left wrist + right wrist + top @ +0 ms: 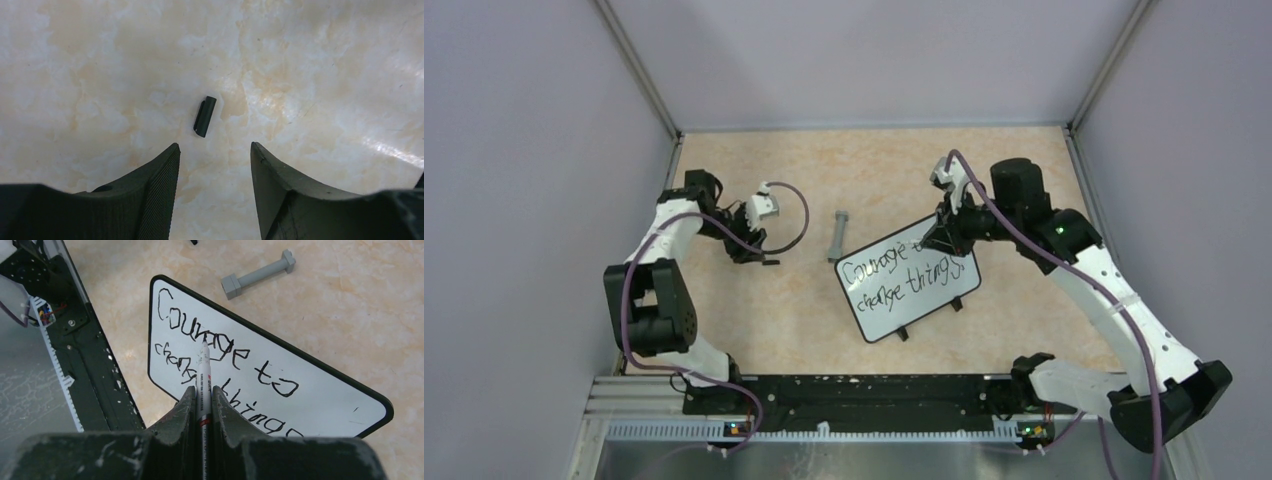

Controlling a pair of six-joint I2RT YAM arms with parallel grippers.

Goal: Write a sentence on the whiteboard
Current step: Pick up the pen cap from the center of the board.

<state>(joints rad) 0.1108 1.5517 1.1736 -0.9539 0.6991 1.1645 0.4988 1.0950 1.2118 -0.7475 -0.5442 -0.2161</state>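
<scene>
The whiteboard (944, 300) lies tilted on the table right of centre; it also shows in the right wrist view (320, 400). The sentence (904, 272) is in black marker on two lines, "Courage to" over "change things" (230, 347). My right gripper (943, 236) (203, 390) is shut on a white marker (202, 365), tip down above the board over the first line. My left gripper (762, 252) (215, 150) is open and empty, low over the table at the left. A small black marker cap (205, 116) lies just ahead of its fingers.
A grey dumbbell-shaped bar (837, 235) lies on the table left of the board's upper corner, also seen in the right wrist view (258, 274). The black rail (844, 395) with the arm bases runs along the near edge. Walls enclose the table on three sides.
</scene>
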